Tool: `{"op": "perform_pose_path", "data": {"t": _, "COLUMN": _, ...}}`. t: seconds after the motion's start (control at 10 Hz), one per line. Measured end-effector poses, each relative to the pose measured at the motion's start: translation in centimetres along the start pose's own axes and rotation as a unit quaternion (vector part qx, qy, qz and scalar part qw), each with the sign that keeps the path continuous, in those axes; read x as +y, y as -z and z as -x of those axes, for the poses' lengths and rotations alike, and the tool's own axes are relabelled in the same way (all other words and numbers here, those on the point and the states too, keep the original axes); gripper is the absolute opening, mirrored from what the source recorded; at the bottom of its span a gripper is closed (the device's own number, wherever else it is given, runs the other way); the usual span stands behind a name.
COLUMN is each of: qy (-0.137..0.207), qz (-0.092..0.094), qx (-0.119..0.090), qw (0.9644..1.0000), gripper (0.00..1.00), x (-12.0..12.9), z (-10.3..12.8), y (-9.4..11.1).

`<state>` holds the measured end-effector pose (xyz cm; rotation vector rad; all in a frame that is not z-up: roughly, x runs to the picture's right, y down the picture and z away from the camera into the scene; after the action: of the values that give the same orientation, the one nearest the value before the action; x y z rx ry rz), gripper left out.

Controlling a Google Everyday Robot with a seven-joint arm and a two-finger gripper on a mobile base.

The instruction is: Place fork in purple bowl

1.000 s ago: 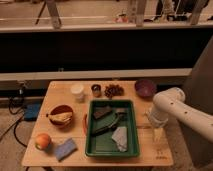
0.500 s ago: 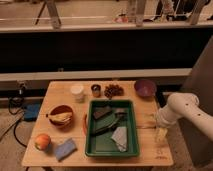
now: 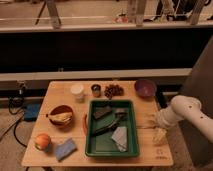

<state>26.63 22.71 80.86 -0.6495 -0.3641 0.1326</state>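
The purple bowl (image 3: 145,88) stands at the back right corner of the wooden table. A dark, long utensil that looks like the fork (image 3: 108,126) lies slantwise in the green tray (image 3: 88,131) at the middle front. My white arm reaches in from the right. The gripper (image 3: 159,135) hangs over the table's right front part, to the right of the tray and in front of the purple bowl. It is apart from both.
The tray also holds a dark block (image 3: 102,112) and a grey cloth (image 3: 120,138). A red-orange bowl (image 3: 61,116), an orange fruit (image 3: 42,141) and a blue sponge (image 3: 65,148) are at the left. A white cup (image 3: 77,90), a small dark cup (image 3: 96,90) and a brown cluster (image 3: 114,90) stand at the back.
The arm has moved down toward the table's front right part, away from the purple bowl. The objects on the table have not moved.
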Motion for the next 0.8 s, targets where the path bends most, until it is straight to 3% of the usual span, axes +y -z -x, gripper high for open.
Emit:
{"op": "perform_pose_path", "data": {"t": 0.4, "qy": -0.014, "qz": 0.006, "qx": 0.029, "qw": 0.9995, "gripper": 0.77, "x": -0.5, "z": -0.8, "y": -1.9}}
{"op": "perform_pose_path", "data": {"t": 0.5, "qy": -0.016, "qz": 0.008, "qx": 0.035, "qw": 0.9992, "gripper": 0.71, "x": -0.5, "z": -1.0, "y": -2.2}}
{"op": "perform_pose_path", "data": {"t": 0.8, "qy": -0.025, "qz": 0.008, "qx": 0.042, "qw": 0.9988, "gripper": 0.41, "x": -0.9, "z": -1.8, "y": -2.8}}
